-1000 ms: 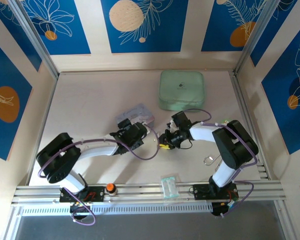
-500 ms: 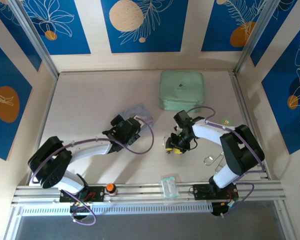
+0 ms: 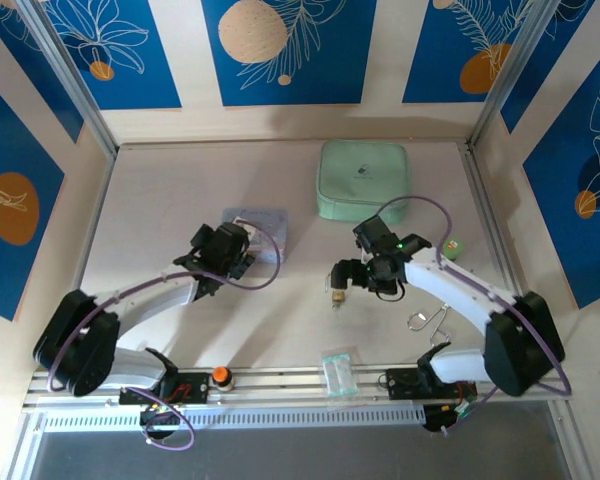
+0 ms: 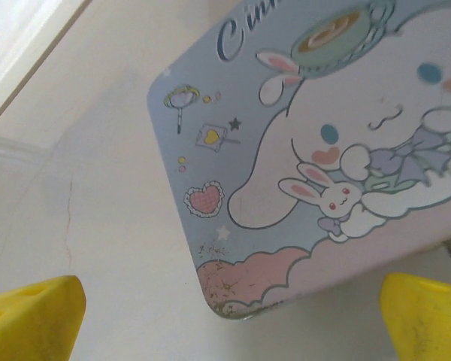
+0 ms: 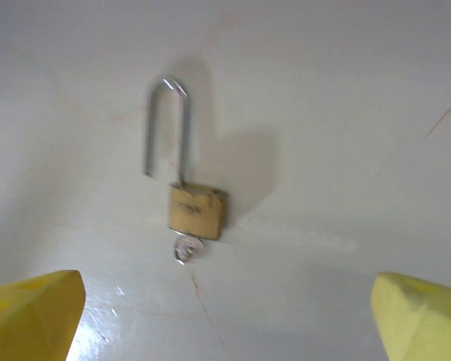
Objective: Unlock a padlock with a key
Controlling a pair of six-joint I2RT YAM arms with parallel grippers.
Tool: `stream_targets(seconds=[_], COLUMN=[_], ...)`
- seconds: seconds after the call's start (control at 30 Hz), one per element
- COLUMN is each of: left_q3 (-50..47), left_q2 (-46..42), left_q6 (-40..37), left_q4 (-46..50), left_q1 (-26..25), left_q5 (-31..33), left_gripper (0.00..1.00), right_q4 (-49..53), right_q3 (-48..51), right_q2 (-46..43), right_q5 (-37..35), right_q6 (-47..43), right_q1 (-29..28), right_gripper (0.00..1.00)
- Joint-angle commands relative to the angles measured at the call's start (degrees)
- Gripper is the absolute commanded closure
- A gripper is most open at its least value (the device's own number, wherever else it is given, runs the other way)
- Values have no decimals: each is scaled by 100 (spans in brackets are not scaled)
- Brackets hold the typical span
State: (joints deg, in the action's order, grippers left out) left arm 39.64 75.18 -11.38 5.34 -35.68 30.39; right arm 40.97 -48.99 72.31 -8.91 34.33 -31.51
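Note:
The brass padlock (image 5: 198, 211) lies flat on the table, its silver shackle (image 5: 167, 128) sprung open on one side. The small silvery key (image 5: 186, 247) sticks out of the bottom of its body. My right gripper (image 5: 229, 320) hovers open above it, yellow fingertips (image 5: 34, 312) wide on either side, touching nothing. From above, the padlock (image 3: 336, 296) sits just in front of the right gripper (image 3: 348, 276). My left gripper (image 4: 225, 323) is open over a corner of the pastel blue cartoon box (image 4: 308, 150), holding nothing; the top view shows this left gripper (image 3: 223, 250) beside the box (image 3: 260, 222).
A mint green pouch (image 3: 362, 180) lies at the back. A bent silver wire loop (image 3: 427, 318) rests right of the padlock, a small green cube (image 3: 455, 246) near the right wall. A clear plastic packet (image 3: 339, 370) sits on the front rail.
The two grippers have drawn apart from the centre. The left arm swung left to the box. The right gripper pulled back, and the padlock with the key in it lies on the table.

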Motion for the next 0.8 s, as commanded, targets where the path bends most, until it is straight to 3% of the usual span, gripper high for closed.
stream_targets(seconds=[0.0,0.2,0.3,0.5,0.63,0.77], left_q3=[-283,-207,-49,-289,-818,-1297], left_q2=[-667,-1340,-1497,-1671,-1592,-1145], left_q6=[242,704,990,1796,1599,1338], left_q4=[-237,-226,-146,-631,-1568,-2625], left_q1=[9,37,153,1444,2039,2488], left_q5=[-920,-1581,-1424,-1378,-989,-786], left_gripper=[1,1,1,1,1,1], right_q4=[-279,-1393,-1629,-3511,-4524,-5700], right_q3=[-190,-7,-54,897,1314,1734], right_q2=[-503,-675,-572,-717,-556,-313], right_q5=[-938,-1323,-1366,-1991,-1753,-1572], right_q6=[-552,-1195,-1588,-2238,-2378,-2685], right_q1=[25,335,607,1369,1966,2214], right_gripper=[1,1,0,0,0,0])
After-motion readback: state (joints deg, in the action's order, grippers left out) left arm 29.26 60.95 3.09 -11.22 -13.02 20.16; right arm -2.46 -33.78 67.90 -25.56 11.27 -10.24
